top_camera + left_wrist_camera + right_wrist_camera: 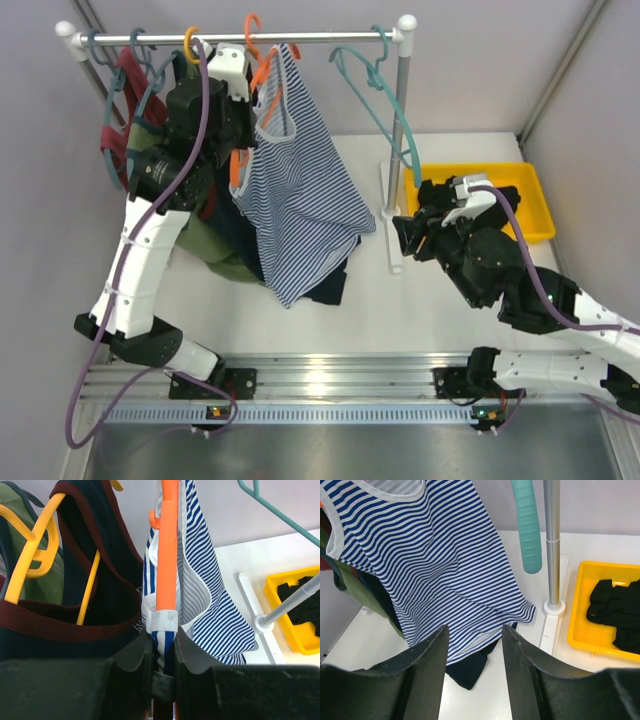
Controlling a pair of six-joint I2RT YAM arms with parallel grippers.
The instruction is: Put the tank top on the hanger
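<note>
Rack (320, 37), tank top (300, 190) vert., hem down

Navy-and-white striped cloth tank top (435, 570): soft knit, matt; pale trim likewise matt.
Bright orange plastic hanger (166, 555): smooth, faint sheen.
Teal plastic hanger (527, 525): finely ribbed, dull.
Silver metal rail post (550, 530): polished, reflective.
Yellow plastic tray (576, 630), 3 o'clock on the table: glossy.
White table (365, 645): smooth, matt.
Black fingers (427, 675): grainy, matt.
</note>
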